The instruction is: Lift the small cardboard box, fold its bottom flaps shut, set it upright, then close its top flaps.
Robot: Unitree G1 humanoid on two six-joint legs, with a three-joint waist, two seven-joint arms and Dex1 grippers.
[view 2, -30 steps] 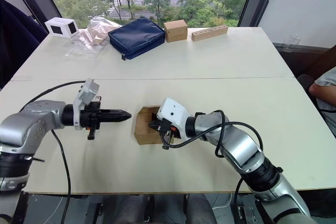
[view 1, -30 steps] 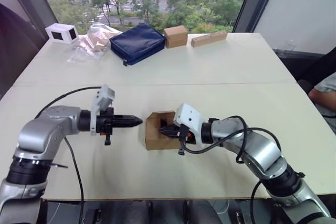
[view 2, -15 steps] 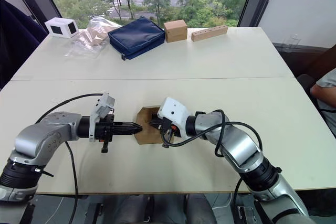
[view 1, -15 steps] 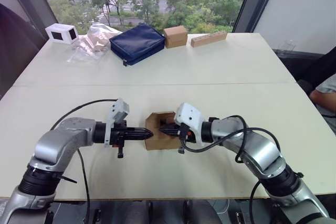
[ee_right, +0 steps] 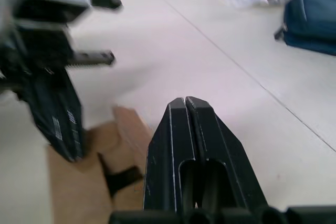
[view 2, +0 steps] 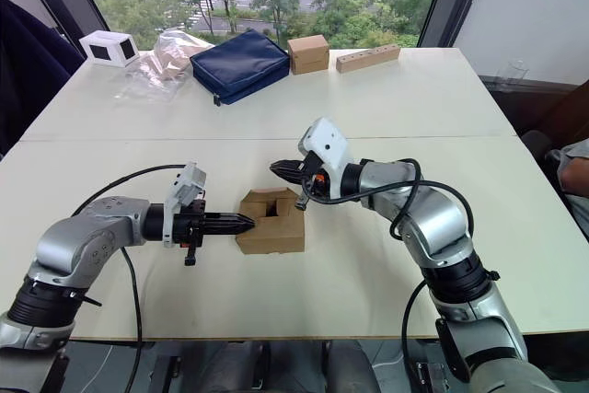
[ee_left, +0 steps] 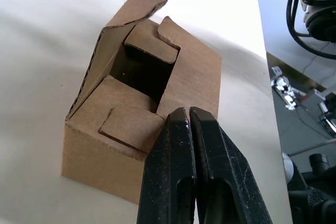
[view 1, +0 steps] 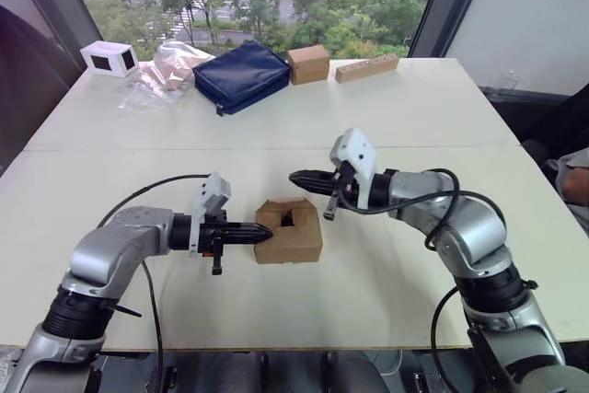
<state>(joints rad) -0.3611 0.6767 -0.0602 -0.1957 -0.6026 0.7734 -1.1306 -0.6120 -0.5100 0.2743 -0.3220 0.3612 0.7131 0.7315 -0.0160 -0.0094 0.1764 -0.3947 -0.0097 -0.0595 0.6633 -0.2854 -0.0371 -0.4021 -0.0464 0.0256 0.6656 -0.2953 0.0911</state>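
A navy pouch [view 1: 241,75], a second carton [view 1: 308,63] and a white box [view 1: 109,58] are seen far across the desk [view 1: 442,126]. The small cardboard box [view 1: 289,230] lies mid-desk, flaps partly folded. The left gripper [view 1: 267,236], jaws closed, touches its side; the right gripper [view 1: 296,176], jaws closed and empty, is held above it.

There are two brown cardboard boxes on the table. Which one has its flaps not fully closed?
The small cardboard box in the middle of the table, at the left gripper: a dark gap shows between its flaps. The other cardboard box, beside the navy pouch, is closed.

Plain brown small cardboard box [view 1: 290,231], navy blue pouch [view 1: 241,75], cream table [view 1: 414,108]
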